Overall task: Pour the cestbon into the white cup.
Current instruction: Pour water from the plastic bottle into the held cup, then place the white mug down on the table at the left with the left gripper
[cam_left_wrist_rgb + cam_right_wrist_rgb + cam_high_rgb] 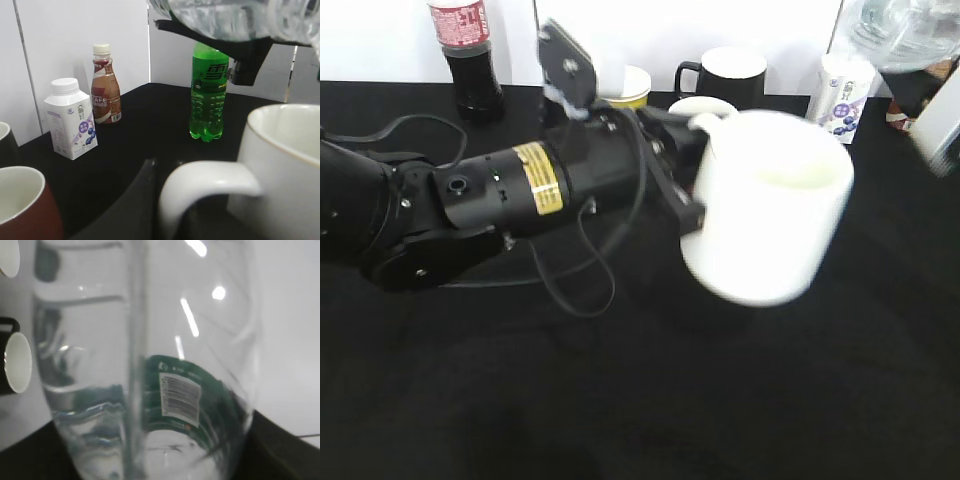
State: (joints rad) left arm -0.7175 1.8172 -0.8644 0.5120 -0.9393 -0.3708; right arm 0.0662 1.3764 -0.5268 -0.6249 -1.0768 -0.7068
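My left gripper (pixel 682 172) is shut on the handle (pixel 205 182) of the large white cup (pixel 770 215) and holds it in the air above the table, rim up and slightly tilted. The cup's rim fills the right of the left wrist view (pixel 285 150). The cestbon (pixel 905 30), a clear bottle with water inside, hangs tipped above and to the right of the cup. It also shows in the left wrist view (pixel 235 17), held by my black right gripper (pixel 246 52). In the right wrist view the cestbon (pixel 150 365) and its dark green label fill the middle of the frame, between the blurred dark jaws at the bottom.
At the back stand a cola bottle (pixel 465 50), a small yellow cup (pixel 632 88), a black mug (pixel 725 72) and a milk carton (pixel 840 92). A green soda bottle (pixel 210 95), a brown drink bottle (pixel 105 85) and a red-brown mug (pixel 22 205) stand nearby.
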